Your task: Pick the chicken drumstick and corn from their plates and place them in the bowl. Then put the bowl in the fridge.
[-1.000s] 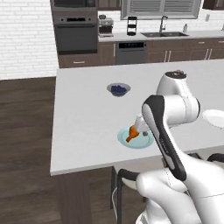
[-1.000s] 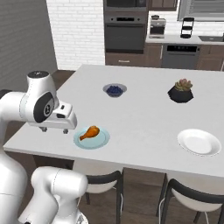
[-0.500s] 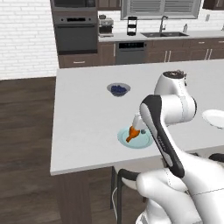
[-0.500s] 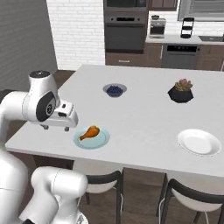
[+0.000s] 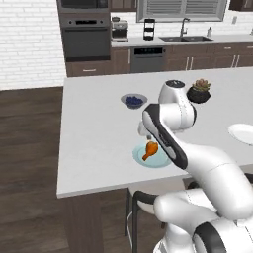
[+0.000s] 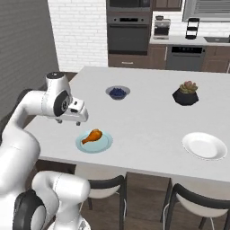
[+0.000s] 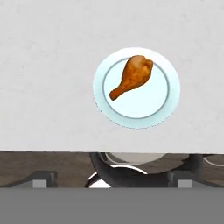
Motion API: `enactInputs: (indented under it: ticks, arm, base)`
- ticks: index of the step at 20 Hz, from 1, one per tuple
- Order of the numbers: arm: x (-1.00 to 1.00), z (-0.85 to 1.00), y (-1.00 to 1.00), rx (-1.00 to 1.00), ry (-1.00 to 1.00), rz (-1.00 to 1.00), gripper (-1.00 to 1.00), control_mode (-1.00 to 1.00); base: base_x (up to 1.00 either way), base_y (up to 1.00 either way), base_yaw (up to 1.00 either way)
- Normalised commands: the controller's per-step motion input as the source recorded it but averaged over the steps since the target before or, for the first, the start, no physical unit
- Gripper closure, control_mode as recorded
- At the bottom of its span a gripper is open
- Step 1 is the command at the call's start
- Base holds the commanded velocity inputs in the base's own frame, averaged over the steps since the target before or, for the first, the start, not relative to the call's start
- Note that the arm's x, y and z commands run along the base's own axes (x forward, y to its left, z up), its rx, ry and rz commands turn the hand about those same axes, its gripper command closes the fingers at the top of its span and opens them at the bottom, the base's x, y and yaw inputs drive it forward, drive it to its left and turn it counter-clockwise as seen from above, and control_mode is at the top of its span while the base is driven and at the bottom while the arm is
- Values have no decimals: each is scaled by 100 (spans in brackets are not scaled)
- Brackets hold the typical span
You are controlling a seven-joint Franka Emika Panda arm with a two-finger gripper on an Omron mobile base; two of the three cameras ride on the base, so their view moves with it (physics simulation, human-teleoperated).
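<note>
Grey island counter (image 6: 148, 121) ahead of you: the chicken drumstick (image 6: 93, 135) lies on the light blue plate (image 6: 106, 144) near the front edge. Your gripper (image 6: 80, 118) hovers at its 10 o'clock, jaws wide apart, holding nothing. Blueberry bowl (image 6: 117, 92) at 12 o'clock, plant pot (image 6: 186, 94) at 2, white plate (image 6: 204, 145) at 3

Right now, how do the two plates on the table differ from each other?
The light blue plate holds a chicken drumstick; the white plate has nothing on it. The blue plate lies near the table's front edge, close by the robot's arm, while the white plate lies farther along the table, nearer the potted plant. The white plate also looks a little wider. Both are round, flat and rest on the same pale table.
</note>
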Motion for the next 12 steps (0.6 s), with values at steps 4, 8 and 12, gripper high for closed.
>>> enactInputs:
  ticks: [4,8,12]
  arm:
    - [100,-72,-20,0,2,-46,-100,-100]
    - [95,-82,-17,0,3,-55,-100,-100]
    - [90,-58,-8,4,6,-39,-100,-100]
  base:
    - [0,0,0]
    - [0,0,0]
    - [0,0,0]
